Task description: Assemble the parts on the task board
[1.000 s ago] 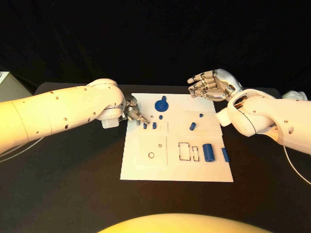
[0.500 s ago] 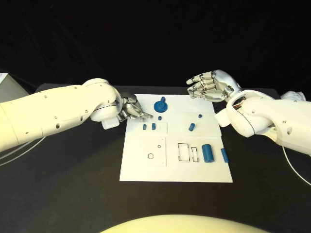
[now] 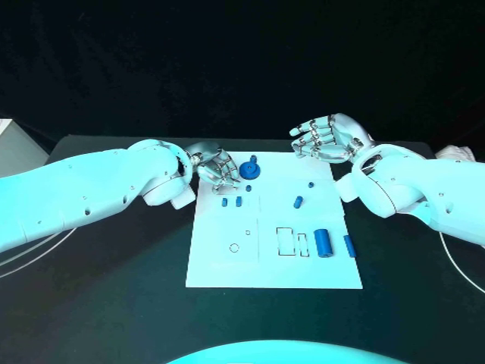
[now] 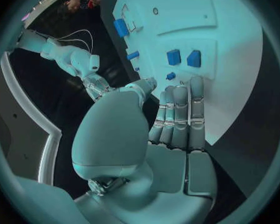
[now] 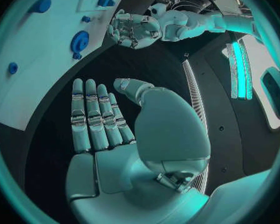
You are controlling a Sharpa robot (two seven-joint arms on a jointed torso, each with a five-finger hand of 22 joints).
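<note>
Left hand (image 3: 215, 168): fingers apart, holding nothing, over the board's (image 3: 226, 265) far left corner.
Right hand (image 3: 328, 138): fingers apart, holding nothing, past the board's far right corner.

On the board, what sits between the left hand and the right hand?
In the head view, the round blue part lies between the left hand and the right hand, on the task board.

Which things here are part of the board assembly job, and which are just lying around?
Job: task board; round blue part; blue cylinder; two small blue parts; left robot hand; right robot hand.
Lying about: white box at the table's edge; cables.
</note>
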